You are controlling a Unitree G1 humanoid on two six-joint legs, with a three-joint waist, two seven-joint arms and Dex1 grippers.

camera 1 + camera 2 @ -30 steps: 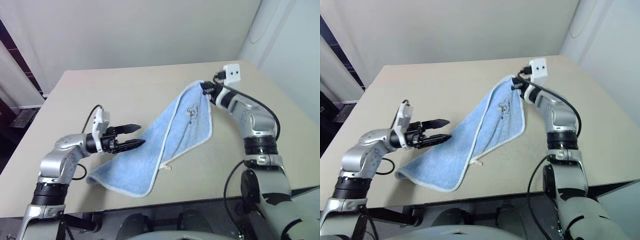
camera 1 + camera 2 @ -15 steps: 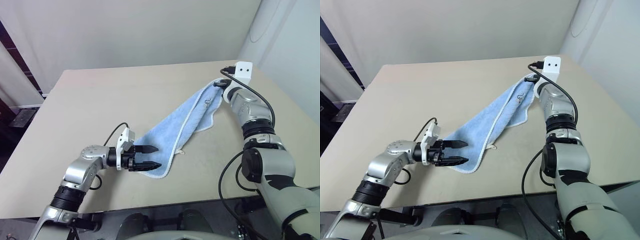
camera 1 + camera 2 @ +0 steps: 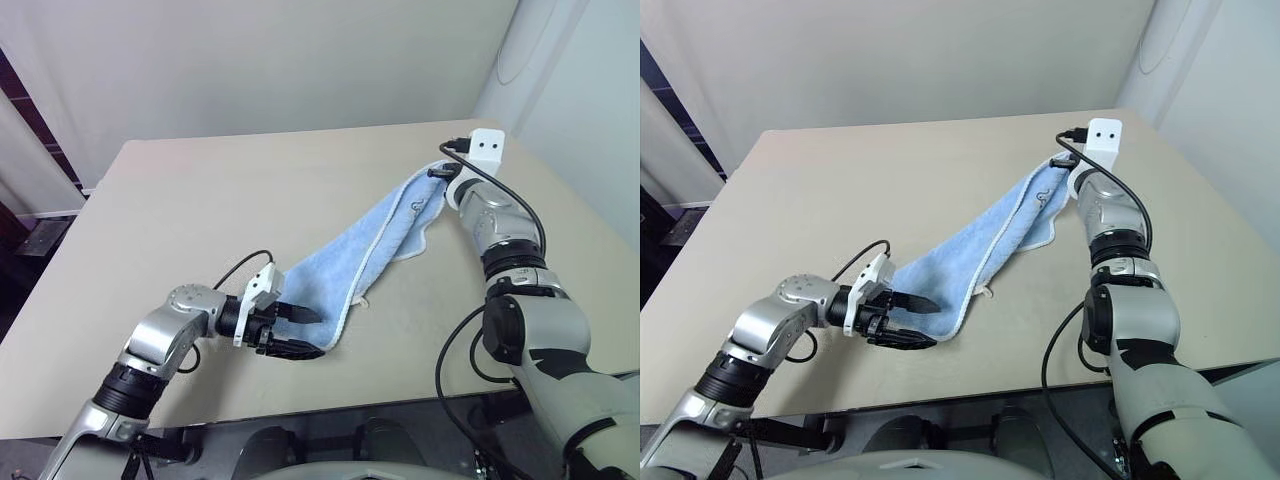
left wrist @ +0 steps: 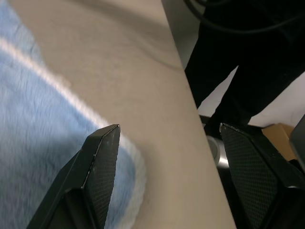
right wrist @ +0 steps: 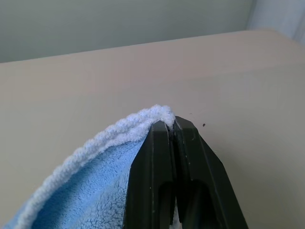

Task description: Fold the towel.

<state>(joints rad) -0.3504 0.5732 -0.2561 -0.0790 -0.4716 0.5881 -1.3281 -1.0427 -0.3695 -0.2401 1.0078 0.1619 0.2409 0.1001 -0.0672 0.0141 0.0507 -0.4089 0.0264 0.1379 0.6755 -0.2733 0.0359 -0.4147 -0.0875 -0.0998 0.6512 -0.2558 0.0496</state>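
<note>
Left gripper [image 3: 305,333] spread at the near corner of the towel [image 3: 350,270], partly hiding it. Towel: blue terry, white edging, draped diagonally across the beige table [image 3: 200,200]. Far corner pinched by the right gripper [image 5: 171,125]; printed mark illegible.

The towel [image 3: 370,248] is light blue terry with white stitched edging and a small dark printed mark near its far corner. The surface [image 3: 220,210] is plain beige. Both end effectors, left [image 3: 298,332] and right [image 5: 172,128], have black fingers; the arms are silver-grey.
</note>
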